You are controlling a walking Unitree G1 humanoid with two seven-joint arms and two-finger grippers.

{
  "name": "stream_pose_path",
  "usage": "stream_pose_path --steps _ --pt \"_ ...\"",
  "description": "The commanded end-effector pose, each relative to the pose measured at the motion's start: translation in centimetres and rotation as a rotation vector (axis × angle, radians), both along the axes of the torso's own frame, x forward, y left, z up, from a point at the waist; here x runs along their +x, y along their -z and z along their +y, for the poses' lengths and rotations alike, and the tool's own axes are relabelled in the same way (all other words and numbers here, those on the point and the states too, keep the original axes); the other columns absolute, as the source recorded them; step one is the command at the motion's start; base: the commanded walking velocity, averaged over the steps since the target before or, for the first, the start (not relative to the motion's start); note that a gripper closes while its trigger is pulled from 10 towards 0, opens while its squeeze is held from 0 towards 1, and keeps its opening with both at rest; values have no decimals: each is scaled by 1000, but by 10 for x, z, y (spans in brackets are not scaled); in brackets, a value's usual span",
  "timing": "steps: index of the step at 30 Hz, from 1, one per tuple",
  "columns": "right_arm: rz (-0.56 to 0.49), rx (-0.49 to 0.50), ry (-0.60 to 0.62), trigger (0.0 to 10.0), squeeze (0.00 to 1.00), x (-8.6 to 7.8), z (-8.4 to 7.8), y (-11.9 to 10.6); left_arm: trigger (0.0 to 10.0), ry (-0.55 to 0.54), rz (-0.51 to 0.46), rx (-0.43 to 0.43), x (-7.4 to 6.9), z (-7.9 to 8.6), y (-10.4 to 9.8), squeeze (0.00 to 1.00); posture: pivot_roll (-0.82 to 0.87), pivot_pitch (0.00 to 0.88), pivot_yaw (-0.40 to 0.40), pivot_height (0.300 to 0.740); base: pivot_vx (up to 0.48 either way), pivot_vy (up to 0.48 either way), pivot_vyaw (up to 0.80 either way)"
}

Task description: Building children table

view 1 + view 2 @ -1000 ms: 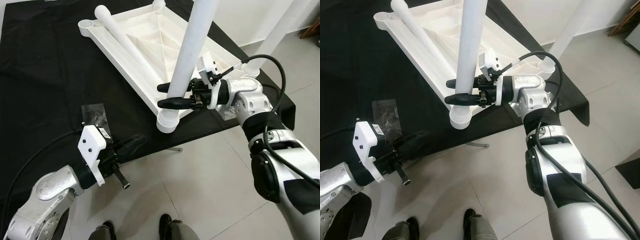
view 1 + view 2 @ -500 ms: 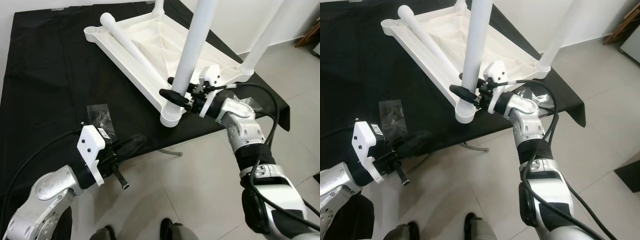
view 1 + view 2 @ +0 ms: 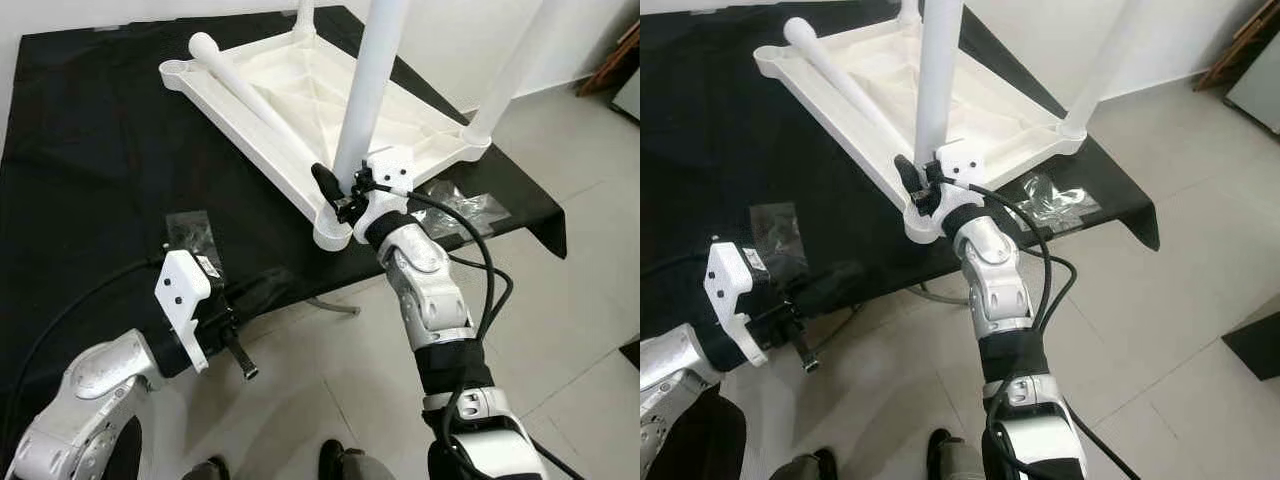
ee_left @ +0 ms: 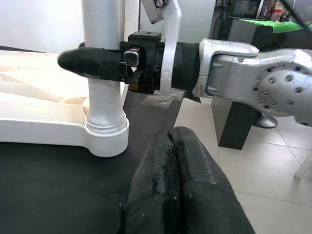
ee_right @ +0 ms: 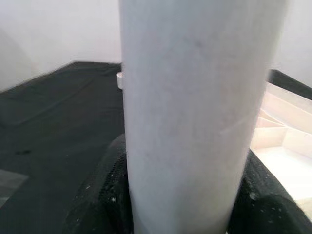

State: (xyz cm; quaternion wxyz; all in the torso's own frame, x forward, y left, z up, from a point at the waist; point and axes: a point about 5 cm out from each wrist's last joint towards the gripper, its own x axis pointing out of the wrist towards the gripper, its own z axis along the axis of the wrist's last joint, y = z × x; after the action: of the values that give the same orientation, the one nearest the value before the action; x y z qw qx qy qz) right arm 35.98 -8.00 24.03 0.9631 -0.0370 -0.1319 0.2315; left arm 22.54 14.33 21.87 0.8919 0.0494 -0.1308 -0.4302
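Black cloth covers the table [image 3: 90, 130], and the white plastic children's tabletop [image 3: 300, 90] lies on it upside down, its near corner reaching the table's edge. From that corner socket [image 3: 333, 232] an upright white leg [image 3: 365, 90] rises; the right hand [image 3: 335, 192] is clamped round it just above the socket, one black finger on each side. To seat the leg well, it probably wants keeping plumb over the socket while it is pressed or turned, so it does not bind. A second upright leg [image 3: 510, 75] stands beyond the right hand, and a loose leg [image 3: 255, 95] lies across the tabletop. The left hand [image 4: 178, 190], fingers pressed together and empty, hangs off the table's edge below. Two clear plastic bags [image 3: 195, 235] [image 3: 465, 205] lie on the cloth, clear of the work.
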Motion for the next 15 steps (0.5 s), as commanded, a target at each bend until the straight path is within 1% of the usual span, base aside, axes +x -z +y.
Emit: stream_pose_path --steps 1,3,4,5,6,8,9,10,11,13,15 --pt "84 -56 2 10000 1000 -3 2 17 10000 10 10 2 0 -1 3 0 59 277 -110 740 0 0 0" --pt "84 -56 2 10000 1000 -3 2 17 10000 10 10 2 0 -1 3 0 59 277 -110 740 0 0 0" --pt "67 -49 -24 10000 1000 -3 3 12 10000 9 8 1 0 -1 3 0 57 274 -110 740 0 0 0" --pt "67 -49 -24 10000 1000 -3 3 12 10000 9 8 1 0 -1 3 0 57 274 -110 740 0 0 0" --pt "47 -37 -83 10000 1000 -2 4 4 10000 9 7 0 1 -1 3 0 57 273 -112 740 0 0 0" --pt "47 -37 -83 10000 1000 -2 4 4 10000 9 7 0 1 -1 3 0 57 273 -112 740 0 0 0" --pt "4 -47 -190 10000 404 0 3 -8 10000 10 6 -1 1 -2 3 0 56 269 -113 740 0 0 0" --pt "-34 -65 -278 10000 0 2 0 -20 10000 9 5 -2 1 -2 3 0 55 268 -114 740 0 0 0" --pt "-62 -102 -362 10000 0 5 -4 -30 10000 10 4 -2 1 -2 3 0 54 267 -114 740 0 0 0" --pt "-62 -102 -362 10000 0 5 -4 -30 10000 10 4 -2 1 -2 3 0 54 267 -114 740 0 0 0" --pt "-89 -206 -483 10000 0 8 -12 -39 10000 12 2 -3 1 -3 3 0 57 266 -115 740 0 0 0"
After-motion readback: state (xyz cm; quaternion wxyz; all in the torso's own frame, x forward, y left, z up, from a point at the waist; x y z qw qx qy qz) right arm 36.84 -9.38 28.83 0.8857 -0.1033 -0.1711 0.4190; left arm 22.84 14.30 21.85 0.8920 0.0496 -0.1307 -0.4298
